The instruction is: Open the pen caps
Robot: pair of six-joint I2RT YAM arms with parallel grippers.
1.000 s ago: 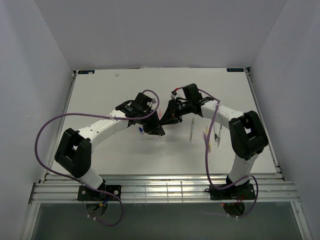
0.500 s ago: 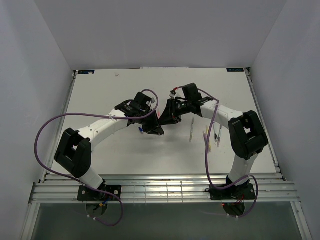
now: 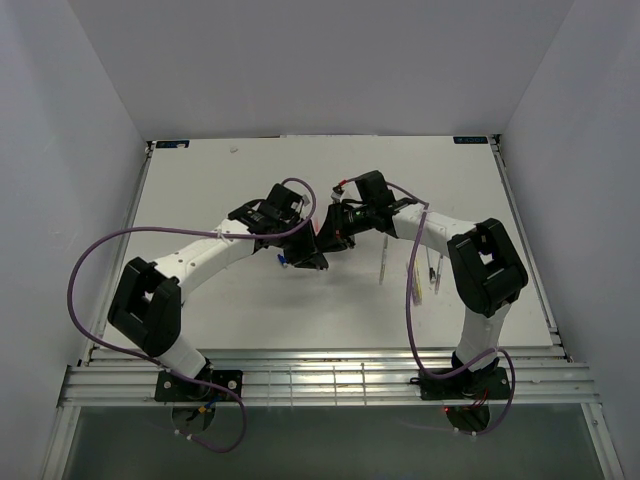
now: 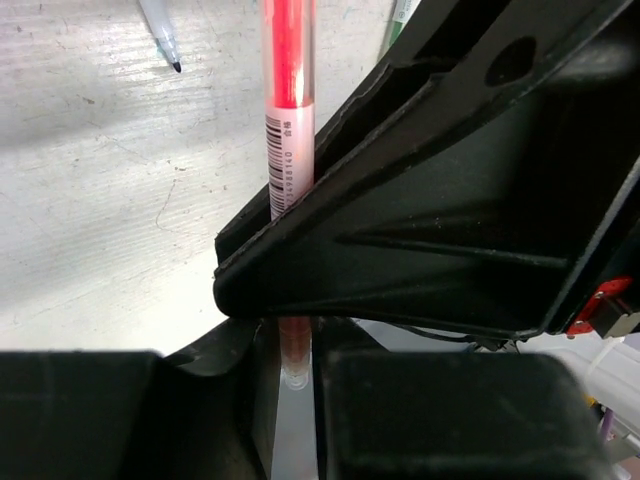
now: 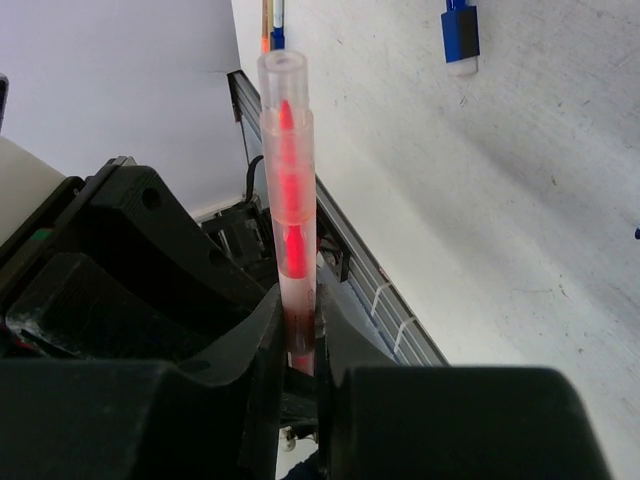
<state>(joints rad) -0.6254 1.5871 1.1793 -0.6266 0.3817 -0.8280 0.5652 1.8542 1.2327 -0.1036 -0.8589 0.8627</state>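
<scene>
Top external view: you see the left gripper (image 3: 308, 256) and the right gripper (image 3: 328, 238) meeting nose to nose above the middle of the table (image 3: 220, 180). Wrist views: each gripper is clenched on the red pen (image 4: 285, 120), both near one end, while the long remainder juts free. You cannot tell whether its cap is seated. A loose blue cap (image 5: 460, 35) and further pens (image 3: 383, 262) lie on the table.

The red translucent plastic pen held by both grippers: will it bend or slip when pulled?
Probably stiff: the red translucent plastic pen looks straight though clamped twice. Its smooth round barrel may slip, and would likely roll if dropped.
</scene>
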